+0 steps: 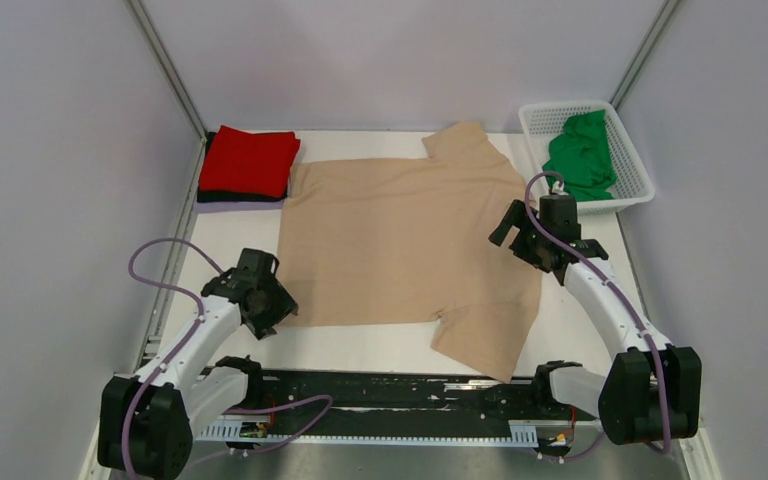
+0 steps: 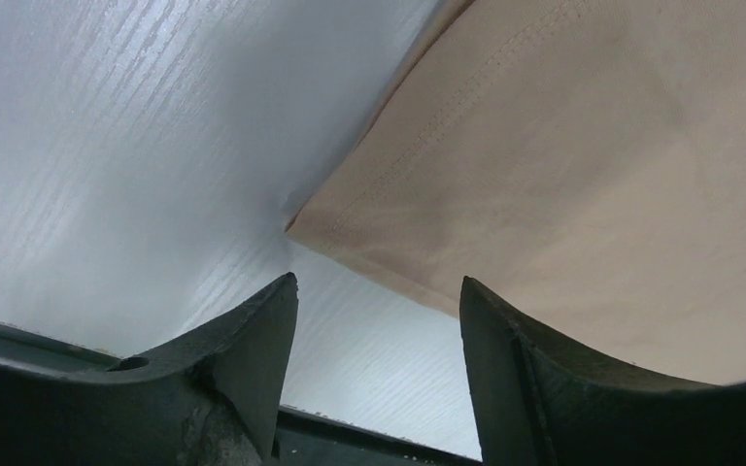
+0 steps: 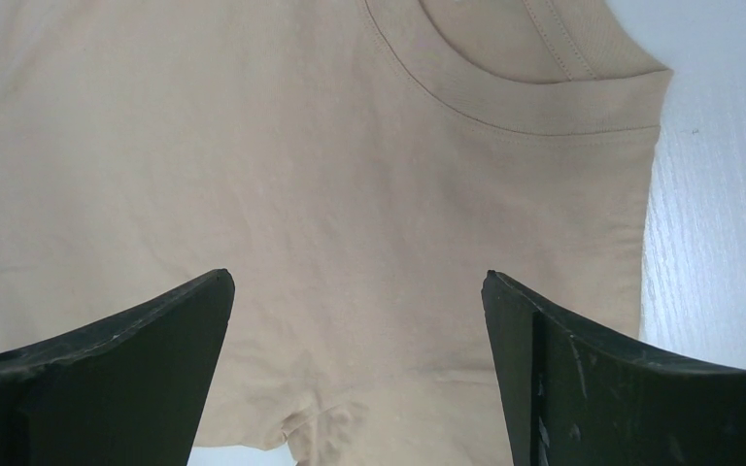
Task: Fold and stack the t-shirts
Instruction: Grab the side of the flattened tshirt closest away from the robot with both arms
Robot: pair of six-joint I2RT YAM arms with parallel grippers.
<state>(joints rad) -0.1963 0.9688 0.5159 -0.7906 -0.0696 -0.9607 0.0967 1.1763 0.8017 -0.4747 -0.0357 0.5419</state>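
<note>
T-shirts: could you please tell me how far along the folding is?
Done: the red shirt lies folded on a dark one at the back left. In hand: the tan shirt lies flat, open left gripper at its corner, open right gripper over its collar end. Remaining: the green shirt, crumpled in the basket.

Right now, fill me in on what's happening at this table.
Two robot arms are working on a tan cloth short-sleeved t-shirt spread flat on the white table. The left hand sits open at the shirt's near-left hem corner, gripping nothing yet. The right hand hovers open over its collar end. A folded red t-shirt lies on a dark one at the far left, and a crumpled green t-shirt sits in the white plastic lattice basket at the far right.
</note>
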